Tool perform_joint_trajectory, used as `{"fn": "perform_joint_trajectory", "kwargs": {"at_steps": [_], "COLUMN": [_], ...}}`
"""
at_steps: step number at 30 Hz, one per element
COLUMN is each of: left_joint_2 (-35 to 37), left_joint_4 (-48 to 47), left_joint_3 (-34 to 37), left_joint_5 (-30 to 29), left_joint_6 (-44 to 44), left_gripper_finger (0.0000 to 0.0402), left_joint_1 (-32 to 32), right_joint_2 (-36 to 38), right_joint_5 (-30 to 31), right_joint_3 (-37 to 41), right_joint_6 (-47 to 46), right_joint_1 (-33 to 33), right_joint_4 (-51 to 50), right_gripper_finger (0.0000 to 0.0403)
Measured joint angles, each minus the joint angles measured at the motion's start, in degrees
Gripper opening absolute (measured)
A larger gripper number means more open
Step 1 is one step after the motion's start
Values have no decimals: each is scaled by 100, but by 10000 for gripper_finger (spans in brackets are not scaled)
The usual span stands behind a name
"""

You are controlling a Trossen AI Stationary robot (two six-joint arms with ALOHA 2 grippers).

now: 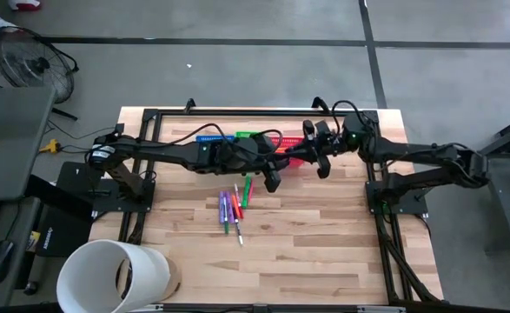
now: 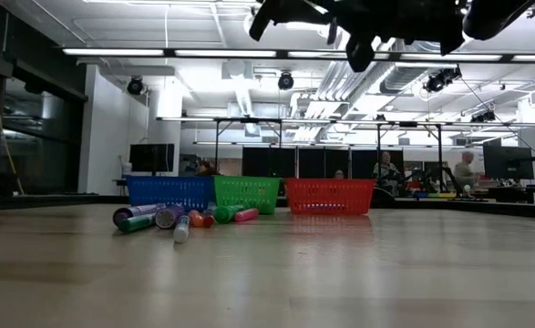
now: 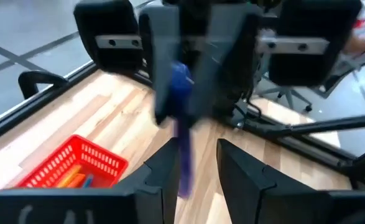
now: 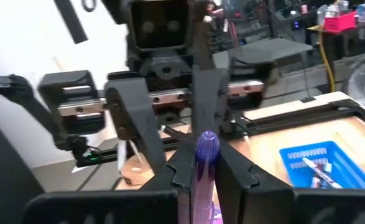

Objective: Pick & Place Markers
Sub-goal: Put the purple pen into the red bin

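- From above, both grippers meet over the red basket (image 1: 294, 149); loose markers (image 1: 233, 209) lie on the counter (image 1: 324, 252).
- Low view cuts both grippers off.
- Left wrist: left gripper (image 3: 193, 163) jaws parted around a blurred purple marker (image 3: 182, 118).
- Right wrist: right gripper (image 4: 204, 169) jaws clamp that marker.

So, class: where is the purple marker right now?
The purple marker is off the table, clamped in the right gripper, facing the left gripper, above the red basket.
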State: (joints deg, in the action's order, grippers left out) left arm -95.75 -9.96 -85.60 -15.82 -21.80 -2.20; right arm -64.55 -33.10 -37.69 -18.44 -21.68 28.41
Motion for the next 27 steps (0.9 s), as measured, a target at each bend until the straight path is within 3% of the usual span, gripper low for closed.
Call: {"fn": "perform_joint_trajectory", "kwargs": {"at_steps": [5,11,17,27], "left_joint_2": [0,0,0,479], "left_joint_4": [-403,-651,-723,-1415], "left_joint_3": [-2,-2,-2,-4], "left_joint_5": [22,16,-13,-589], "left_joint_6": [57,55,55,132], "left_gripper_finger": [105,105,105,105], "left_joint_1": [-7,-4,-2,120], "right_joint_2": [0,0,-131,-1734], "right_joint_5": [30,178,747,1900], "right_joint_3": [-67,-478,-1059,-2716], "right_joint_6": [237,1202,2313,3798], "right_joint_1": [-273,-535,-682,-681], "right_joint_4": [-435,-1986,-3548,-6091], "right_gripper_finger": [27,27,27,27]}}
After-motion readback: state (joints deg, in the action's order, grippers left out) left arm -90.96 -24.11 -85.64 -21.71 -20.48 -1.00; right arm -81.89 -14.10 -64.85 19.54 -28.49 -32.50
